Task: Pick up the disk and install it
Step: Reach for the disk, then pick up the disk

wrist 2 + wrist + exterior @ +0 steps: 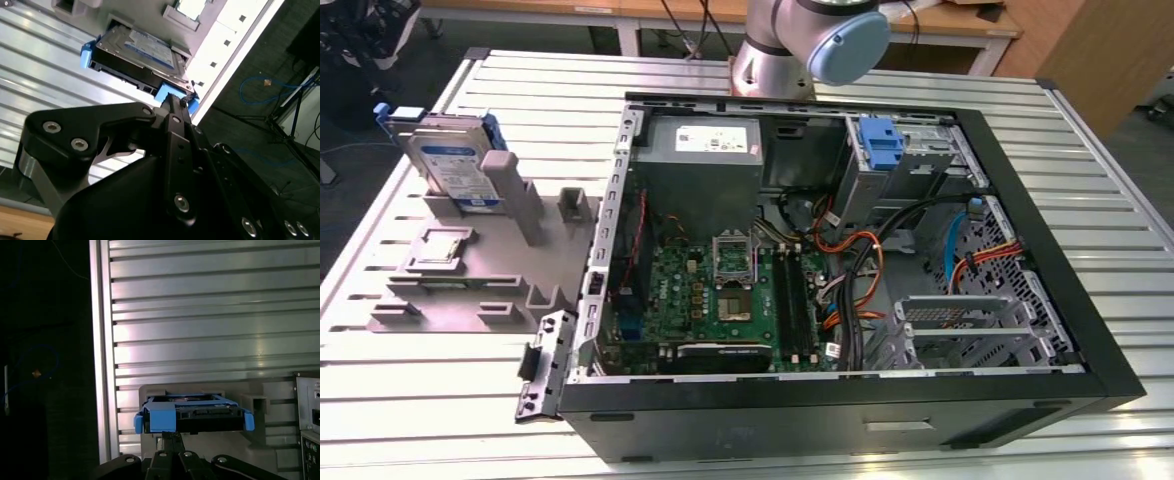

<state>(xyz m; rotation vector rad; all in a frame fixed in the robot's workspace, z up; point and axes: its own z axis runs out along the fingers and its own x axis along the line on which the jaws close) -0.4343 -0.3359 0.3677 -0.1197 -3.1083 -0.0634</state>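
Gripper (172, 437), first wrist view: jaws together, holding nothing, near grey holder (220, 445); blue-framed disk (192, 412) seated in holder. Second wrist view: gripper (172, 101), disk (142, 50) beyond its tips. Exterior view: disk (451, 160) upright in holder (467, 280); open computer case (854, 420) beside holder.

The place was a robotics lab or workshop. A robot arm (811, 40) rose at the back of a ribbed aluminium table (427, 400). On the table lay an open desktop computer case (1107, 340) with its motherboard (720, 290) bared, and beside it a grey holding fixture (454, 290) carried the disk (454, 160). Wooden workbenches (587, 14) stood behind, and loose cables (260, 85) trailed over the dark floor.
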